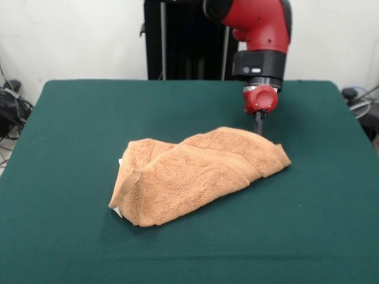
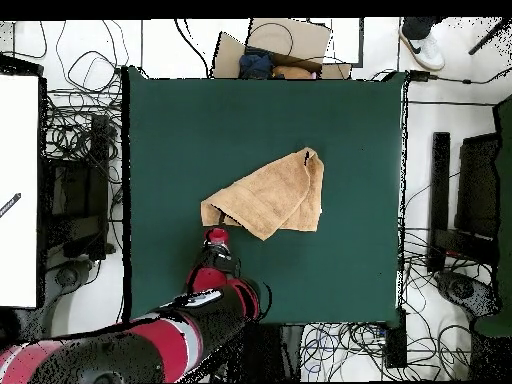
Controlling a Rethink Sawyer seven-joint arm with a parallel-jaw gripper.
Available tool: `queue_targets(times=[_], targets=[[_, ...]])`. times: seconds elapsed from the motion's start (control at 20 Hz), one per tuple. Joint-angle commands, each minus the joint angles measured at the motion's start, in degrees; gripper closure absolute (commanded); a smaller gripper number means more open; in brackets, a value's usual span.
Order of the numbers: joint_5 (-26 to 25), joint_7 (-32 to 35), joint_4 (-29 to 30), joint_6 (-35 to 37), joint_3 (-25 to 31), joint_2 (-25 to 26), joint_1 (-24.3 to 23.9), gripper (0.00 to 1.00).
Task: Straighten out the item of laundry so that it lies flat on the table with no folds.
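Note:
The item of laundry (image 1: 195, 174), a light orange-tan terry towel, lies bunched and folded over itself in the middle of the dark green table (image 1: 77, 118). A small white tag peeks out at its front left corner. My gripper (image 1: 259, 125) hangs from the red arm just behind the towel's far right end, its tip down at the cloth's edge. In the overhead view the towel (image 2: 272, 195) is a crumpled wedge on the table (image 2: 340, 110), and the gripper (image 2: 216, 233) sits at its lower left corner. It is open and does not hold the cloth.
Green felt surrounds the towel on all sides. Beyond the table edges lie tangled cables (image 2: 85, 140), a cardboard box (image 2: 280, 45), black equipment (image 2: 441, 200) and a white surface (image 2: 20, 190). A person's shoe (image 2: 425, 48) shows at the top right.

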Motion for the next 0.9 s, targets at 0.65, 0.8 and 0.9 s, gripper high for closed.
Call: queue_targets(times=[0.65, 0.8, 0.9], targets=[[4.6, 11.0, -4.4, 15.1, 4.5, -2.4, 1.8, 0.0], [3.7, 11.0, -4.3, 17.1, 4.0, -4.0, 2.0, 0.0], [2.5, 11.2, -4.0, 18.7, 4.1, -5.6, 1.7, 0.0]])
